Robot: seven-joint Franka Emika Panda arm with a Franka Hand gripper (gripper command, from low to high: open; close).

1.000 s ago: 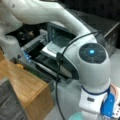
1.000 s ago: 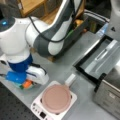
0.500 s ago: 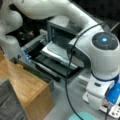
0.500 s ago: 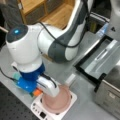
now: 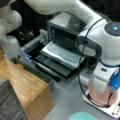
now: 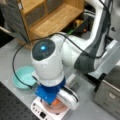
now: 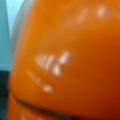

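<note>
My gripper (image 6: 58, 99) hangs just over a pink plate (image 6: 53, 108) that rests on a white scale (image 6: 40, 112). Its fingers are mostly hidden under the blue and white hand. An orange object (image 6: 56, 102) sits between them, low over the plate. That orange object (image 7: 70, 57) fills almost the whole wrist view, glossy and rounded. In a front view the hand covers most of the pink plate (image 5: 98, 97) on the scale (image 5: 113, 111). I cannot tell whether the orange object touches the plate.
A teal bowl (image 6: 23, 78) lies beside the scale, and its rim (image 5: 81, 116) shows in both front views. A toaster oven (image 5: 66, 37) stands with its door (image 5: 61, 56) folded down. A wooden shelf unit (image 6: 50, 17) stands nearby, its top (image 5: 25, 85) close to the oven.
The arm has swung across the table, carrying the orange object under the hand, and has come down over the pink plate on the scale.
</note>
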